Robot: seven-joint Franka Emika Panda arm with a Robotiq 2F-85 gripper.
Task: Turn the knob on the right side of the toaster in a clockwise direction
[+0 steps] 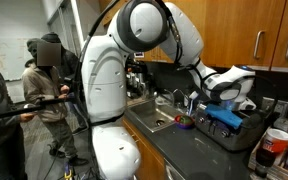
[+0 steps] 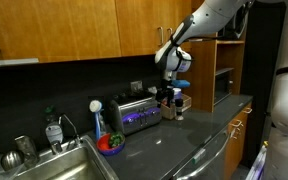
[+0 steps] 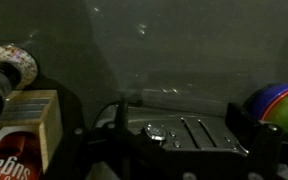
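Note:
The toaster (image 2: 134, 114) is a silver box with a blue-lit front, standing against the back wall of the dark counter; it also shows in an exterior view (image 1: 224, 118). In the wrist view I look down on its front (image 3: 189, 135), with the round knob (image 3: 156, 131), small buttons and two slots. My gripper (image 3: 179, 125) is open, its dark fingers apart on either side of the toaster's knob end, a little above it. In both exterior views the gripper (image 2: 167, 95) (image 1: 220, 96) hovers at the toaster's right end.
A sink (image 2: 54, 165) with a faucet (image 2: 68, 130) lies left of the toaster. A blue dish brush (image 2: 115, 122) and a colourful bowl (image 2: 111, 145) (image 3: 274, 105) stand beside it. A wooden box (image 3: 36, 115) and cans (image 2: 180, 103) crowd the knob side. People stand nearby (image 1: 49, 80).

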